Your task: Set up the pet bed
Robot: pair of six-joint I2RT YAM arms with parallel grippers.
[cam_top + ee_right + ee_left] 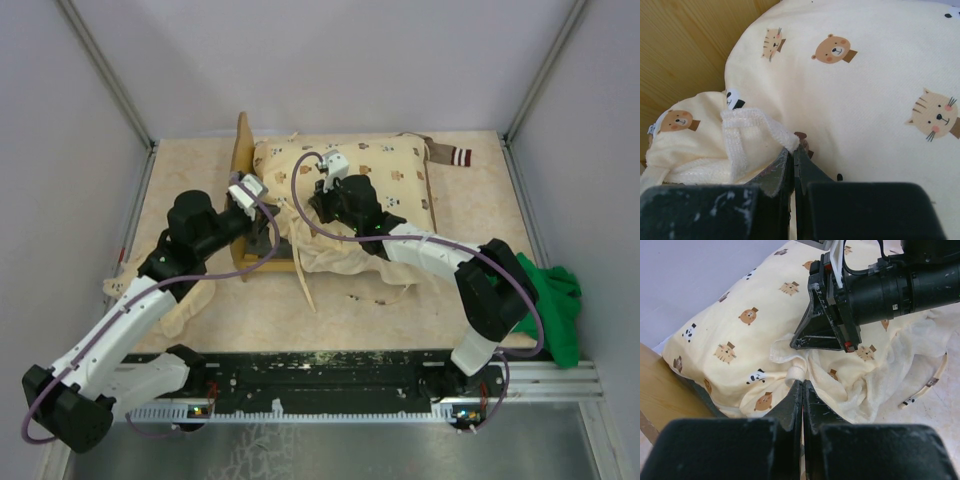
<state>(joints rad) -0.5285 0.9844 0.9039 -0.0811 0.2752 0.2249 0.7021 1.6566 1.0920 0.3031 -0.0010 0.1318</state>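
The pet bed [243, 150] is a light-wood frame with its headboard at the left; its wood also shows in the wrist views [665, 395] [685, 40]. A cream animal-print pillow [380, 170] [740, 325] [880, 75] lies on it. A cream quilt [335, 260] [880, 375] [690, 145] is bunched at the bed's near side. My left gripper [272, 222] [803, 383] is shut on a rolled bit of the quilt's edge. Close beside it, my right gripper [315, 208] [795, 149] [794, 344] is shut on the quilt's white hem, over the pillow's near corner.
A green cloth [555, 300] lies at the right edge of the table. Another cream cloth [180, 300] sits under the left arm. A striped strap [455, 155] pokes out behind the pillow. Grey walls close in the back and both sides.
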